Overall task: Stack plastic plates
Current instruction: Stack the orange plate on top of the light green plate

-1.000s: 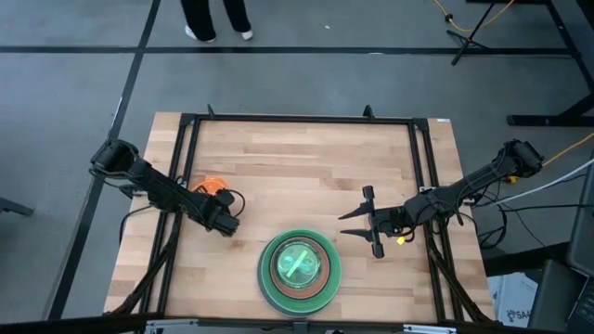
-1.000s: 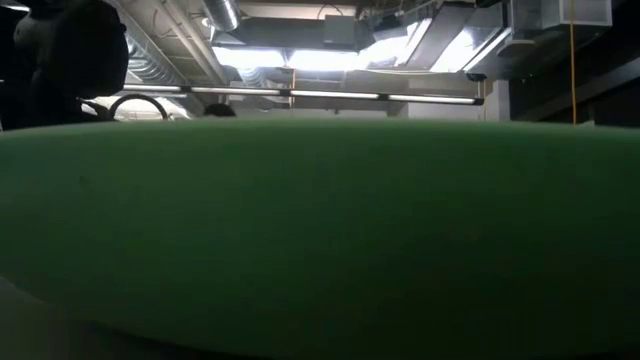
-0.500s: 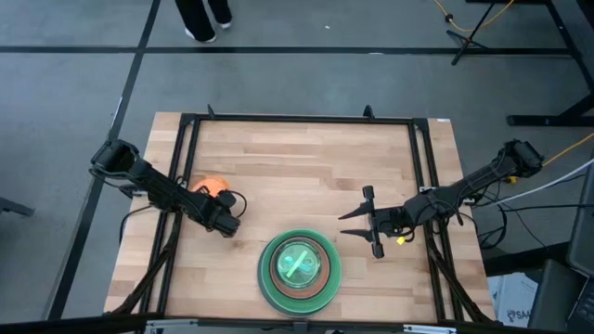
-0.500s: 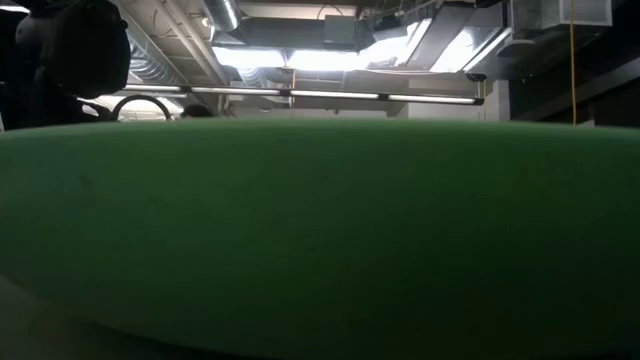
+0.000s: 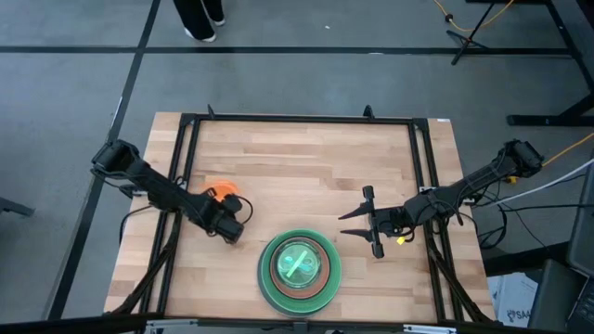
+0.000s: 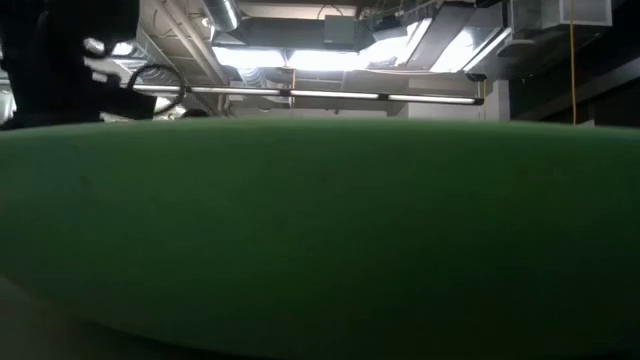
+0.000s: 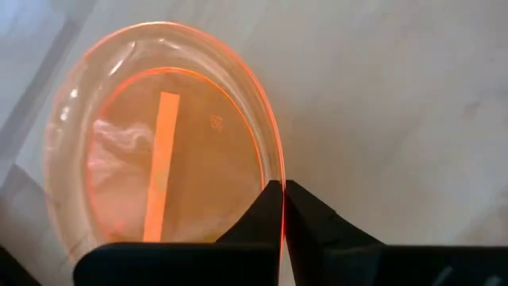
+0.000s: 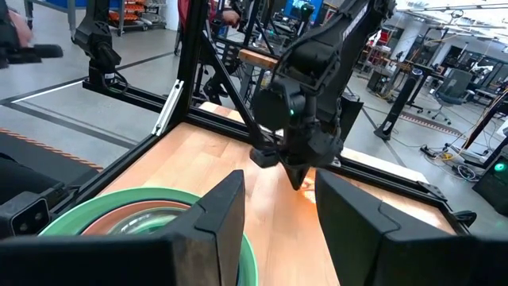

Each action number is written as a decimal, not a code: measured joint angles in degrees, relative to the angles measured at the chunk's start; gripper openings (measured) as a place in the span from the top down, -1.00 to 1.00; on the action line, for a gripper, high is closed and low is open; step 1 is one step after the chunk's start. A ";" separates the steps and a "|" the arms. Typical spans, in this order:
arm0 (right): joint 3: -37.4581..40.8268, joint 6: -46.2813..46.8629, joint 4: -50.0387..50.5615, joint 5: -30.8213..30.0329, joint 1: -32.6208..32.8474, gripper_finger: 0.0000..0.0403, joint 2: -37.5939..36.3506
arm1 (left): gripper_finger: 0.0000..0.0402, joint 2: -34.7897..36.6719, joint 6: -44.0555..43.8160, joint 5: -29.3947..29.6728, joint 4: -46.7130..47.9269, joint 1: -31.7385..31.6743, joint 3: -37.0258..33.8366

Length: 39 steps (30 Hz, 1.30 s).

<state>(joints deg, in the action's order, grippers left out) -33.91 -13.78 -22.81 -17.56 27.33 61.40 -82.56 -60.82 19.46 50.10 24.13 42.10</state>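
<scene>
A small translucent orange plate (image 5: 221,190) (image 7: 159,151) lies at the table's left, and my left gripper (image 5: 232,227) (image 7: 282,191) is shut on its rim. Near the front edge stands a stack of plastic plates (image 5: 299,267): a large light green one (image 8: 119,199) with terracotta and small lime ones inside. Its green wall (image 6: 320,230) fills the low view. My right gripper (image 5: 348,224) (image 8: 278,199) hovers open to the right of the stack, holding nothing. My left gripper pinches the orange plate's rim (image 7: 278,171) between its two fingers, on the side toward the stack. The fingers slant down from the table's left. Whether the plate is lifted off the wood I cannot tell.
Black frame rails (image 5: 297,121) run along the table's far, left and right sides. Bare wood (image 5: 306,167) lies behind the stack. A person's legs (image 5: 200,19) stand on the floor beyond the far edge.
My left gripper has shut on the orange plate's rim and shifted slightly toward the table's right and near edge. The orange plate has moved with it a little toward the stack.
</scene>
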 joint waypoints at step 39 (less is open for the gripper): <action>-0.02 0.00 0.26 0.00 0.00 0.26 0.00 | 0.98 -5.13 38.83 5.22 -39.99 13.47 16.14</action>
<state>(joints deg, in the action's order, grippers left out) -33.93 -13.78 -22.55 -17.56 27.33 61.40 -87.70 -21.99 24.68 10.11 37.60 58.24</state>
